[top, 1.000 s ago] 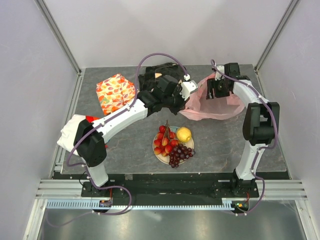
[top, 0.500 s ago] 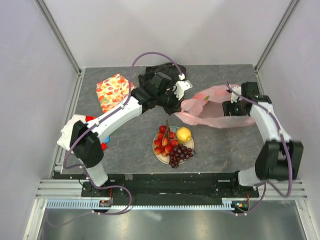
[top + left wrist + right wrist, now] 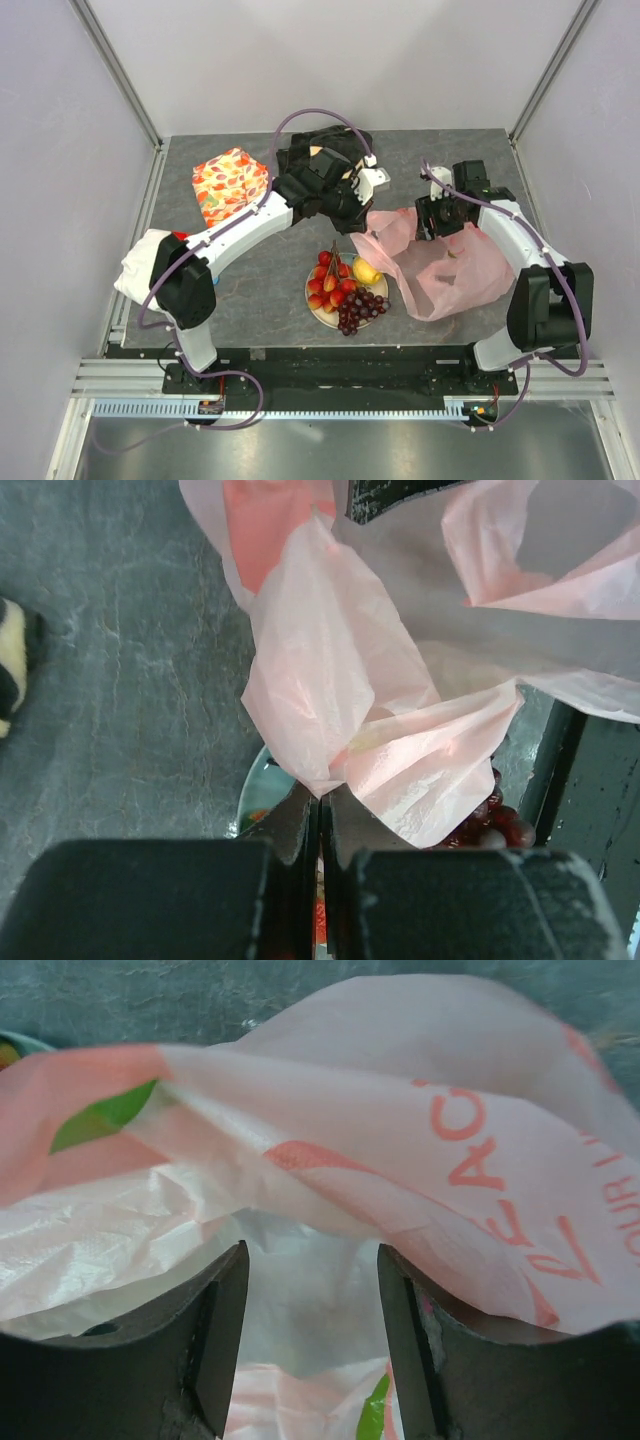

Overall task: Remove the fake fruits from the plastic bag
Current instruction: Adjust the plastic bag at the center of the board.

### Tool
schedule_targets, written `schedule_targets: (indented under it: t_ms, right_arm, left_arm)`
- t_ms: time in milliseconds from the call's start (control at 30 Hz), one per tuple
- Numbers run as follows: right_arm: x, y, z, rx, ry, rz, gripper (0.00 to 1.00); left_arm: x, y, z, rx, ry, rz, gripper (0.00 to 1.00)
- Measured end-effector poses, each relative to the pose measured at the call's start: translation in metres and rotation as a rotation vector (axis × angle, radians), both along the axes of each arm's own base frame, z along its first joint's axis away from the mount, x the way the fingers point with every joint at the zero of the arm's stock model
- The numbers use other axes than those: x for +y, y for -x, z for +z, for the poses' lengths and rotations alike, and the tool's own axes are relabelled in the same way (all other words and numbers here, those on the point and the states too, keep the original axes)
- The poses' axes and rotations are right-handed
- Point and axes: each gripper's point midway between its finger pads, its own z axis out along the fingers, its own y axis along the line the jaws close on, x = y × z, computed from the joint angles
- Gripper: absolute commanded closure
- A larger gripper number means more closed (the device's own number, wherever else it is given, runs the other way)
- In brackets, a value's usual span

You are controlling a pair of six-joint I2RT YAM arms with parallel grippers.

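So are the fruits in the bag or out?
Out. The red fruits, grapes and lemon sit on the plate, beside the pink bag.

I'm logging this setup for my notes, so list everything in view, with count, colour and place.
plastic bag: one, pink, right of the plate
plate: one, pale, front centre
red fruits: one cluster, on plate
lemon: one, yellow, on plate
grapes: one bunch, dark purple, on plate
leaf-print parcel: one, orange, back left
black cloth: one, back centre
white cloth: one, left edge
table: one, grey
left gripper: shut on a bag fold
right gripper: open, bag film between fingers
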Motion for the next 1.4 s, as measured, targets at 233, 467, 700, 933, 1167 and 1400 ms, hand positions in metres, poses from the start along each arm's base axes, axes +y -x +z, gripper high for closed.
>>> schedule_targets:
  t_ms: [233, 467, 700, 933, 1167, 1400]
  right_arm:
    - [0.015, 0.003, 0.003, -0.006, -0.032, 0.034, 0.39]
    - [0.025, 0.019, 0.056, -0.153, -0.079, 0.113, 0.41]
    - [0.022, 0.024, 0.021, -0.062, -0.044, 0.12, 0.44]
    - [0.007, -0.002, -0.025, 0.007, 0.043, 0.038, 0.38]
    - [-0.005, -0.041, -0.039, -0.047, 0.057, -0.121, 0.27]
    - [-0.014, -0.083, -0.074, -0.004, 0.072, -0.234, 0.19]
  left_arm:
    - [0.001, -0.003, -0.008, 0.003, -0.019, 0.013, 0.98]
    - [0.002, -0.017, -0.002, -0.015, -0.021, 0.106, 0.98]
    - [-0.011, -0.034, 0.023, -0.036, 0.049, 0.171, 0.98]
    - [-0.016, -0.033, 0.021, 0.003, 0.065, 0.174, 0.98]
    - [-0.022, -0.031, 0.017, 0.025, 0.073, 0.149, 0.99]
    - [-0.029, -0.029, 0.01, 0.053, 0.077, 0.122, 0.98]
